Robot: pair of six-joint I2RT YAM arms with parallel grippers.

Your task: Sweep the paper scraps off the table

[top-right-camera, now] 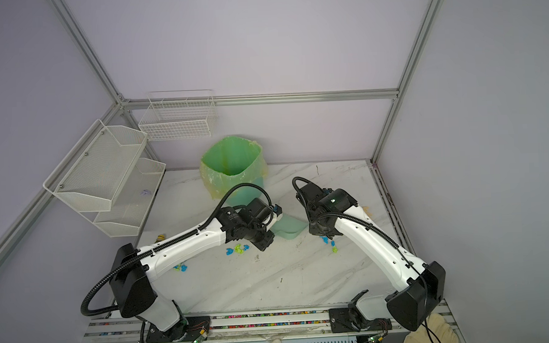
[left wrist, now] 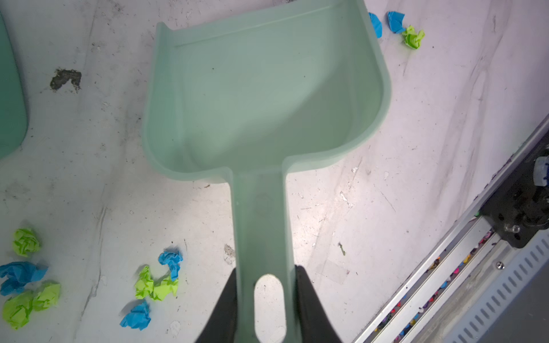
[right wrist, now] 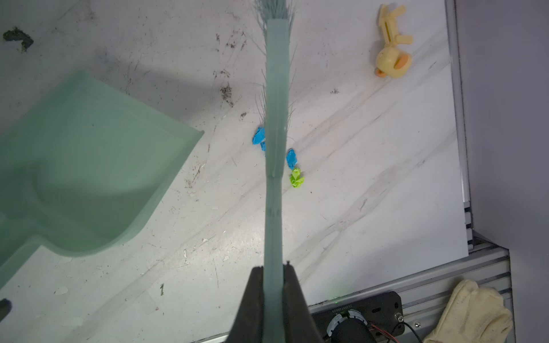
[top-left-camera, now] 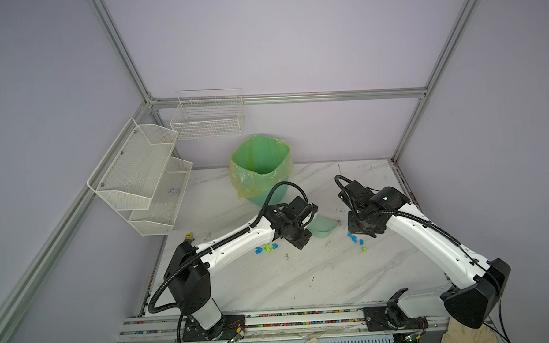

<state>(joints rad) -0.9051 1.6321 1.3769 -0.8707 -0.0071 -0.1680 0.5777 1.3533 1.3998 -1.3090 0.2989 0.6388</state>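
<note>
1. Lilac-grey walls and an aluminium frame enclose a white marble-look bench (top-left-camera: 303, 282) with grey veins and dark scuff marks.
2. At the back of the bench stands a green bin (top-left-camera: 260, 160) lined with a pale plastic bag. White wire-mesh shelves (top-left-camera: 139, 175) hang on the left wall.
3. The left gripper (left wrist: 266, 268) is clamped narrowly on the flat handle of a mint-green plastic dustpan (left wrist: 261, 98), one finger on each side. The pan sits mid-bench in front of the bin, its open mouth turned toward the right arm.
4. The right gripper (right wrist: 273, 265) is pinched tight on the slim handle of a mint-green hand brush (right wrist: 276, 89), with bristles showing at its far end.
5. The paper scraps (top-left-camera: 357, 240), tiny bright blue and lime-green wads, lie on the bench in clusters. One cluster is just beside the right gripper, near the dustpan's mouth but apart from it.
6. A second cluster (top-left-camera: 267, 248) lies beside the left arm's wrist, and a third cluster (top-right-camera: 180, 267) lies under that arm's forearm.
7. In the right wrist view the brush crosses the nearest cluster, with blue wads on either side of it. Whether the bristles touch them cannot be told.
8. A small yellow toy figure (top-left-camera: 189, 236) lies near the bench's left edge, below the shelves.
</note>
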